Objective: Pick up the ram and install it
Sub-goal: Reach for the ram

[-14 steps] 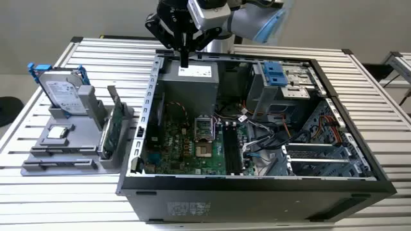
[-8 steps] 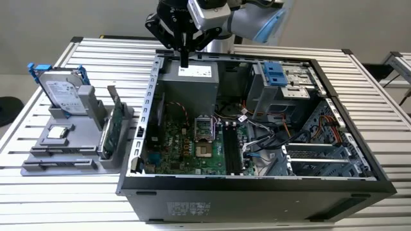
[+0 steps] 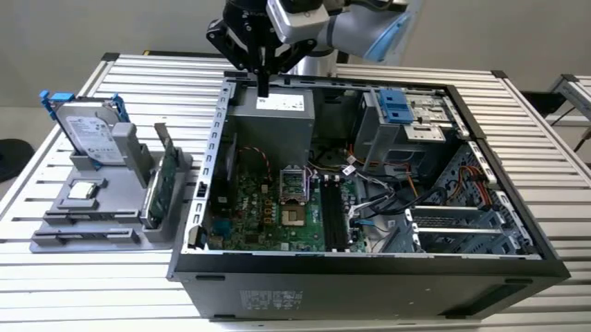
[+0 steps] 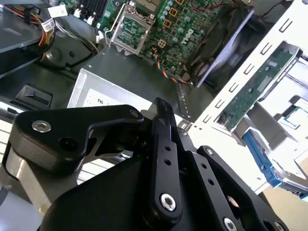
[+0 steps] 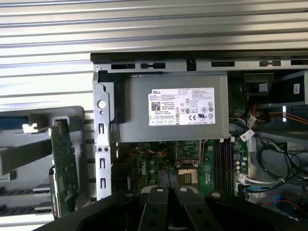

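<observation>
Black claw (image 3: 263, 93), fingers pressed together, pointing straight down over grey power supply (image 3: 273, 128) inside open computer case (image 3: 369, 260).

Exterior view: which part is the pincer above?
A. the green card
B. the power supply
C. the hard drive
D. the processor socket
B: the pincer hangs right above the power supply, the grey box with the white label, which the first wrist view also shows straight ahead.
</observation>
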Robot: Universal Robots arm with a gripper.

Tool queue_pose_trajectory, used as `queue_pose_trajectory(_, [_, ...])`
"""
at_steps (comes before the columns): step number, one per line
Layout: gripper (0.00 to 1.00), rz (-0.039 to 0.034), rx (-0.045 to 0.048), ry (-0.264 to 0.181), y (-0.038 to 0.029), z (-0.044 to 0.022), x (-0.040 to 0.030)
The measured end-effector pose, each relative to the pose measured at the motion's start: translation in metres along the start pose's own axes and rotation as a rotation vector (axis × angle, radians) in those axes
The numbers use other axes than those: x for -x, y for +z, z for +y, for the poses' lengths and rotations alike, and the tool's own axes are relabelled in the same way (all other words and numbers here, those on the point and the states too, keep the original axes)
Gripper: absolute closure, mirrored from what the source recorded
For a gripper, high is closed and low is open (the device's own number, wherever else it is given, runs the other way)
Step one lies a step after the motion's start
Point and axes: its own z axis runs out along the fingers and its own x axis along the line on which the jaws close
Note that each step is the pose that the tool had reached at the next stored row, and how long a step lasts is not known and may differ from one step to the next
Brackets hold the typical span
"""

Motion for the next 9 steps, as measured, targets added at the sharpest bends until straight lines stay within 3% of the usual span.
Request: queue_pose_trajectory(9, [1.0,0.0001,-0.0001,0.0,-0.0003,-0.0007,-0.011])
